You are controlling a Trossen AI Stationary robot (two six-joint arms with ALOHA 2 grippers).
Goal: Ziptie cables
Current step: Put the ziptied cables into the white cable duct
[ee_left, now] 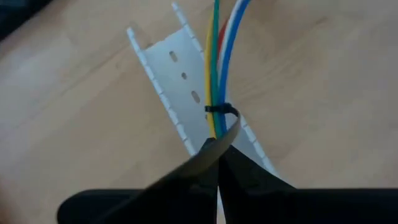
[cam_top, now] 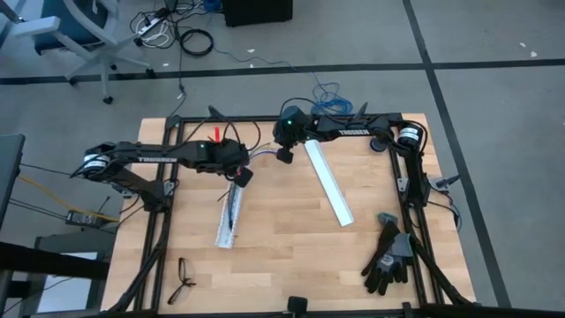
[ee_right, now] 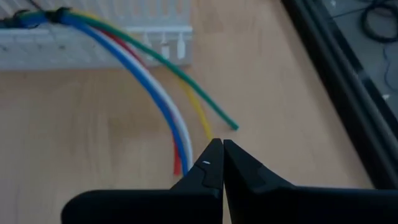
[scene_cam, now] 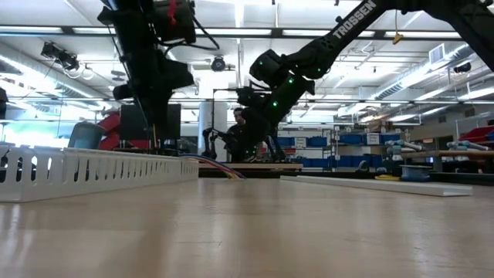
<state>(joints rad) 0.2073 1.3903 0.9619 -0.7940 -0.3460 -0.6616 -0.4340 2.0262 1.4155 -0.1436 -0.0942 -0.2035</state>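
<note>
On the wooden desk (cam_top: 282, 256), the left hand (ee_left: 217, 152) grips the ziptie's tail (ee_left: 231, 129) around the cables (ee_left: 214, 68); the right hand (ee_right: 217, 163) hovers closed, empty. A jerk could drag the bundle sideways.

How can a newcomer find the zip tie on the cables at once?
Start at the white channel under the left gripper. The cables run along it. The zip tie is the thin black band around them, the only black thing crossing the coloured wires.
</note>
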